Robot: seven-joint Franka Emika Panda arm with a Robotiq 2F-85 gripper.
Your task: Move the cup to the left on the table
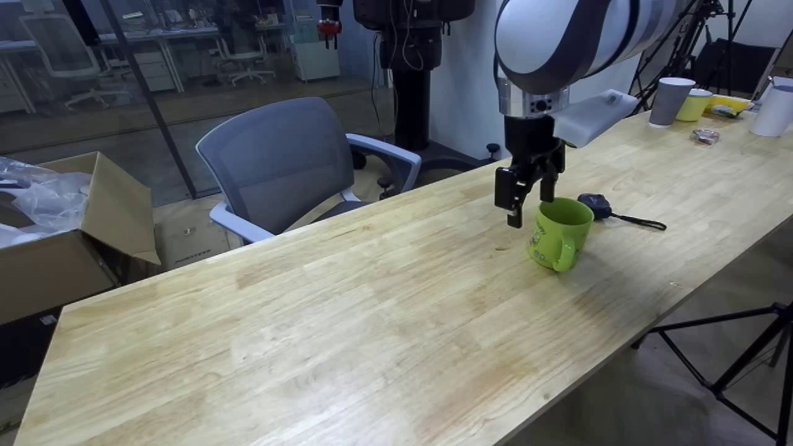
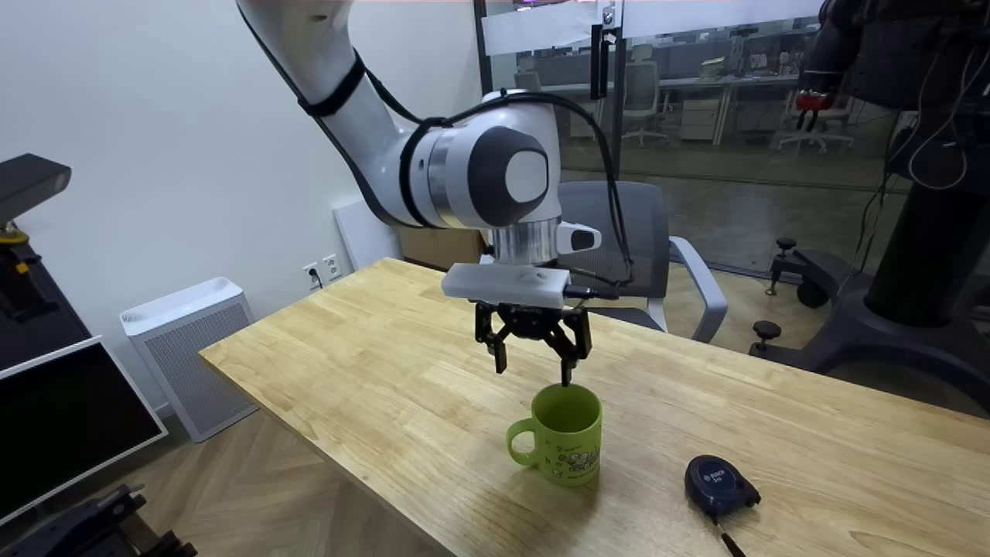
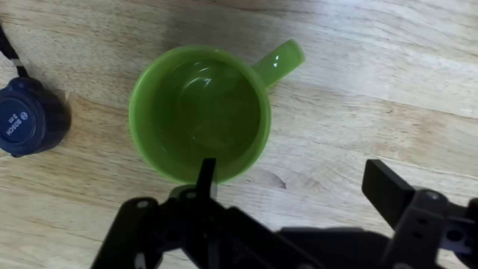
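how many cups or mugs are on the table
4: the lime-green mug near the blue tape measure; and, in an exterior view, far along the table, a grey cup, a yellow-green cup and a white cup partly out of frame. Others may be hidden.

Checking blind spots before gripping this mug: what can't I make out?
Wrist view: part of the lime-green mug, behind the fingers.
Wrist view: one side of the Bosch tape measure, cut by the left edge.
In an exterior view: the mug's print, too small to read.
In both exterior views: the arm, cut by the top edge.
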